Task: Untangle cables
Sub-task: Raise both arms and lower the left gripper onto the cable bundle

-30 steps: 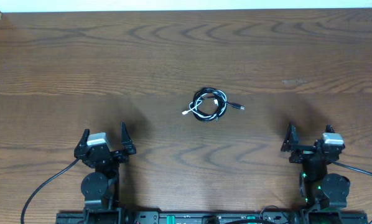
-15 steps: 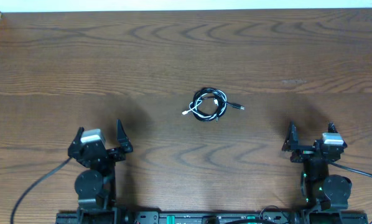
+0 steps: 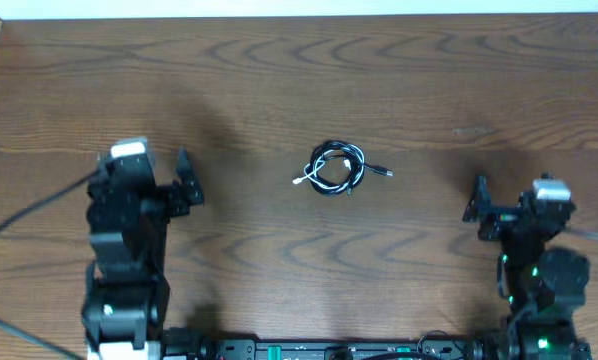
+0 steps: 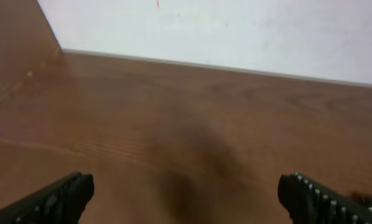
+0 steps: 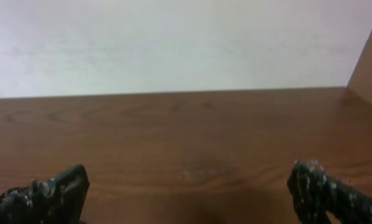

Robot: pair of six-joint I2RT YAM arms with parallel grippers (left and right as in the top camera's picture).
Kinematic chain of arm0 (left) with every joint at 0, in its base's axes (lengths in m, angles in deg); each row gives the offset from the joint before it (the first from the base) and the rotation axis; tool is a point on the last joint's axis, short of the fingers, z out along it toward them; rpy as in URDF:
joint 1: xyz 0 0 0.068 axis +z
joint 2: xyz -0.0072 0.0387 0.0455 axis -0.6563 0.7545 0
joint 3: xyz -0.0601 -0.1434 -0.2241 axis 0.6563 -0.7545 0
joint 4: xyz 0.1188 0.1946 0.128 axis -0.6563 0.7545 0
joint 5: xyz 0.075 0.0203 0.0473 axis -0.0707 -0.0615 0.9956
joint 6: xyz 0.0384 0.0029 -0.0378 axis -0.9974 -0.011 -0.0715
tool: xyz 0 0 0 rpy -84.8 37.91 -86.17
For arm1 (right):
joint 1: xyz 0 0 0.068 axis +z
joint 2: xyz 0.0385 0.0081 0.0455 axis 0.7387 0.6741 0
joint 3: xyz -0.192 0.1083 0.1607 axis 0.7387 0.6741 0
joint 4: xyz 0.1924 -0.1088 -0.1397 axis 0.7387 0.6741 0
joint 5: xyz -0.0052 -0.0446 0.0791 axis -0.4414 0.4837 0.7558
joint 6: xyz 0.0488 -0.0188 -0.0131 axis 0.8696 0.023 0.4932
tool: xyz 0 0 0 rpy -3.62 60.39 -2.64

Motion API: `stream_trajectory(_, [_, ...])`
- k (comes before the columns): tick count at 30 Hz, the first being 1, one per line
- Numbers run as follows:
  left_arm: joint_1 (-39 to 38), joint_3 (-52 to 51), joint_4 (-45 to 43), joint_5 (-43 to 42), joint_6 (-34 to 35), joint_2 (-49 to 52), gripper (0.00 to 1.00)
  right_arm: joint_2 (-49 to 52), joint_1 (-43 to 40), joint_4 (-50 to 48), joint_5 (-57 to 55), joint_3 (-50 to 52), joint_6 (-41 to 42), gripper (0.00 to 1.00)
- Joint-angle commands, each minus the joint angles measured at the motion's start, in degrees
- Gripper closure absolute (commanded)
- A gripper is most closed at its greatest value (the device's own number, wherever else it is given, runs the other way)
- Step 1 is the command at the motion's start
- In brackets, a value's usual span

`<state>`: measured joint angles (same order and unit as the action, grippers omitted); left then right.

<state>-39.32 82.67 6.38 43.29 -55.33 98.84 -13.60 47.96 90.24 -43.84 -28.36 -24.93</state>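
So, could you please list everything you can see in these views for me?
black cable: one, black, looped at mid-table, tangled with the white one
white cable: one, white, in the same coil
table: one, dark brown wood
wall: one, white, beyond the table's far edge
side boards: two, brown wood, one at each end of the table
left arm: one, black, near left side of the table
right arm: one, black, near right side of the table
left jaws: one pair, black, open, empty
right jaws: one pair, black, open, empty
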Motion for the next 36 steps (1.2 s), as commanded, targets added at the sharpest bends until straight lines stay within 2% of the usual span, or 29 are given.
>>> stream_trajectory(1, [-0.2, 7.2, 3.5, -1.4, -0.5, 4.5, 0.00, 7.4, 0.4, 0.0, 2.6, -6.5, -0.7, 0.01])
stream_trajectory(9, [-0.2, 24.2, 17.1, -2.9, -0.6, 16.5, 0.00, 28.0, -0.5, 3.6, 18.0, -22.5, -0.7, 0.01])
stream_trajectory(18, [-0.4, 40.4, 29.2, -8.9, -1.9, 32.0, 0.00, 45.4, -0.5, 17.1, 22.2, -42.0, -0.7, 0.01])
stream_trajectory(27, [-6.0, 51.3, 31.7, -14.4, -2.5, 46.8, 0.00, 57.7, -0.5, 28.6, 25.4, -57.0, -0.7, 0.01])
stream_trajectory(34, [-12.5, 51.3, 31.8, -14.6, -2.4, 54.1, 0.00, 63.2, -0.5, 27.1, 29.6, -57.8, -0.7, 0.01])
stream_trajectory(36, [-14.0, 51.3, 32.4, -16.6, -0.6, 55.6, 0.00, 64.2, -0.5, 27.2, 29.7, -57.8, -0.7, 0.01])
